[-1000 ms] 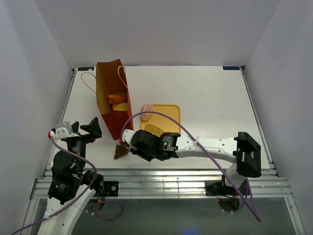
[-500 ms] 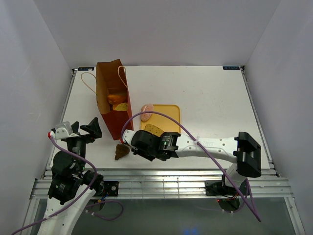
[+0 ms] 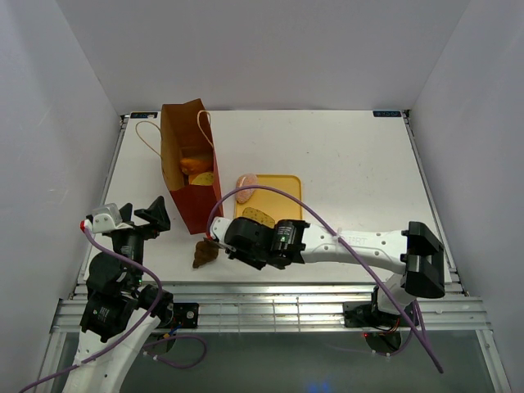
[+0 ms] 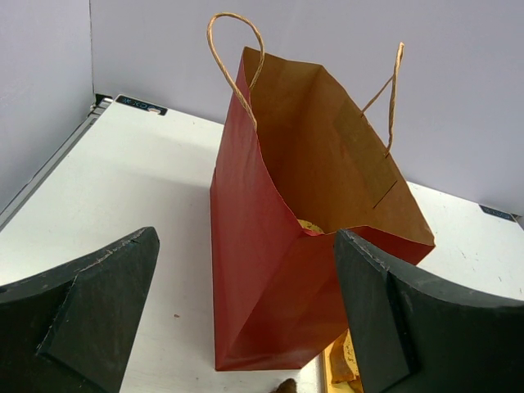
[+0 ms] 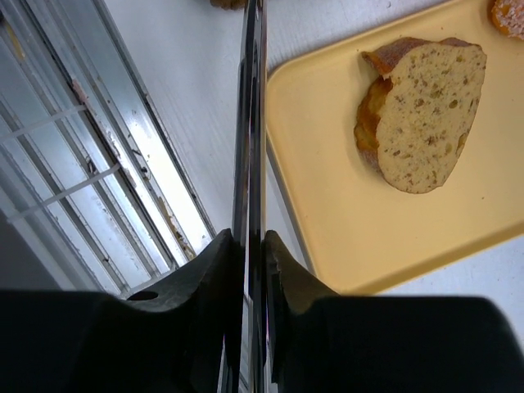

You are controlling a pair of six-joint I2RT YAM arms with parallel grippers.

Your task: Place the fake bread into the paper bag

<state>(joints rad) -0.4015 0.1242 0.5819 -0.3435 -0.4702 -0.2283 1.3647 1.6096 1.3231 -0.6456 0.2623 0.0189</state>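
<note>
The reddish-brown paper bag (image 3: 190, 164) stands open at the back left, with bread pieces (image 3: 196, 168) inside. It fills the left wrist view (image 4: 311, 246). A brown croissant (image 3: 205, 254) lies on the table in front of the bag. My right gripper (image 3: 228, 244) is shut on the silver tongs (image 5: 250, 123), whose tips reach the croissant (image 5: 229, 3). I cannot tell whether the tongs grip it. A speckled slice (image 5: 426, 123) and a pink roll (image 3: 246, 182) lie on the yellow tray (image 3: 288, 192). My left gripper (image 3: 146, 217) is open and empty, left of the bag.
The tray (image 5: 393, 237) lies just right of the bag. The table's metal front rail (image 5: 106, 164) runs close beside the tongs. The right arm stretches along the near edge of the table.
The right arm's wrist and elbow have shifted slightly to the right. The croissant has hardly moved. The left arm has not moved.
</note>
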